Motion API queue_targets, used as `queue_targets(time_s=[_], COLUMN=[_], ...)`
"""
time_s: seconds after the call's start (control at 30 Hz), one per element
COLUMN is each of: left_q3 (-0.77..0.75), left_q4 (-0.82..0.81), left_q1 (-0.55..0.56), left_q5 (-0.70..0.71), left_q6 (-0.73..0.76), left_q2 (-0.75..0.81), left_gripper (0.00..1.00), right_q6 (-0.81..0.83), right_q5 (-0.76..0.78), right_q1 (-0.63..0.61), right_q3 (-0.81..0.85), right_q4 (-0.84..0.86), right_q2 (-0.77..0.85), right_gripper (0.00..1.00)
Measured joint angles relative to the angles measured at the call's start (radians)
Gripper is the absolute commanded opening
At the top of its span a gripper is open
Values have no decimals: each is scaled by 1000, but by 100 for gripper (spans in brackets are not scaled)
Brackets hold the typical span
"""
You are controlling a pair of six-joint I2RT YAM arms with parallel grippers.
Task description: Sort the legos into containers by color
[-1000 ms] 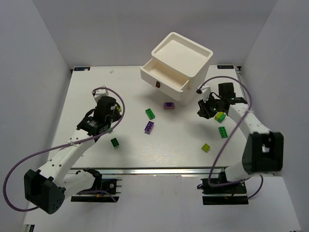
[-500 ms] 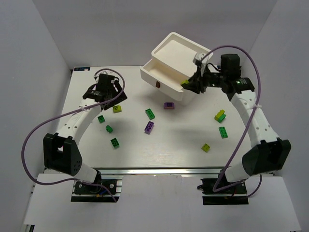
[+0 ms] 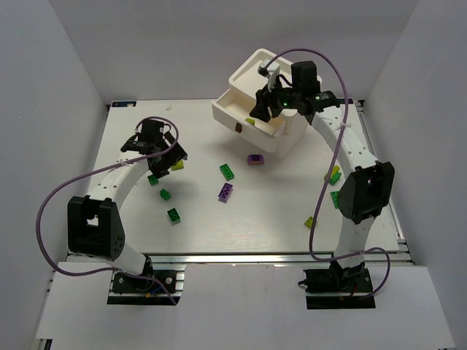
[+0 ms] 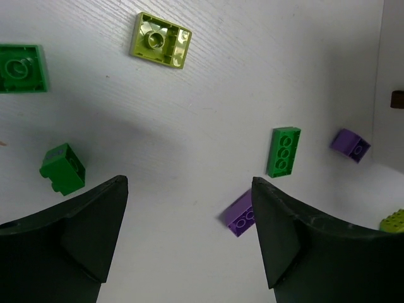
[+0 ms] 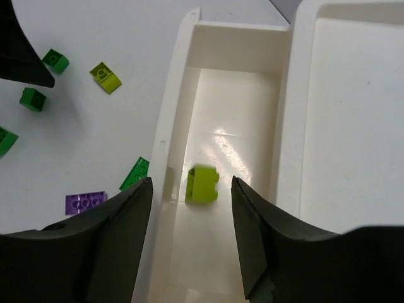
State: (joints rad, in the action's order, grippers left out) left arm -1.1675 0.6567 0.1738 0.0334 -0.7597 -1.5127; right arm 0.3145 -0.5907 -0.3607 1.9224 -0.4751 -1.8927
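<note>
Right fingers (image 5: 120, 240) spread wide, gripping nothing, poised over the exposed strip of the lower bin (image 5: 173, 126). One yellow-green brick (image 5: 202, 184) sits inside that strip, near the bin's outer wall, clear of both fingers. Upper bin (image 5: 341, 126) stacked on the lower, offset to one side.

Left fingers (image 4: 82, 233) also apart, nothing between them, above the table (image 4: 189, 113). Loose on the table below: upturned yellow-green piece (image 4: 160, 48), flat dark green brick (image 4: 22, 67), small dark green block (image 4: 62, 168), long green brick (image 4: 283, 151), purple plate (image 4: 243, 214) and small purple brick (image 4: 350, 144) nearer the bins.
</note>
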Motion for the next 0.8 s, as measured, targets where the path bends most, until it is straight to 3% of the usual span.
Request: queue_targets(time_s=[0.1, 0.2, 0.33, 0.37, 0.43, 0.53, 0.63, 0.8], left_q3=[0, -8, -16, -24, -47, -119, -228, -316], left_q4=[-10, -15, -26, -22, -21, -18, -3, 10], left_q1=[-14, -29, -42, -44, -46, -46, -46, -46], left_q5=[-14, -19, -18, -14, -6, 10, 21, 39], left_q6=[-51, -105, -178, -197, -225, -241, -242, -275], left_q2=[-21, -82, -187, -209, -254, -333, -426, -519], left_gripper=[89, 88, 85, 85, 85, 85, 86, 86], right_q6=[-10, -24, -46, -48, -65, -73, -70, -69], right_q5=[37, 63, 64, 61, 55, 34, 11, -13], right_q1=[-3, -3, 2, 3, 10, 21, 33, 42], right_q3=[31, 54, 55, 31, -85, -278, -391, -463], right_q4=[-6, -8, 13, 27, 82, 137, 188, 235], right_q2=[-27, -29, -5, 18, 103, 272, 399, 472], right_gripper=[60, 52, 8, 7, 25, 62, 66, 66])
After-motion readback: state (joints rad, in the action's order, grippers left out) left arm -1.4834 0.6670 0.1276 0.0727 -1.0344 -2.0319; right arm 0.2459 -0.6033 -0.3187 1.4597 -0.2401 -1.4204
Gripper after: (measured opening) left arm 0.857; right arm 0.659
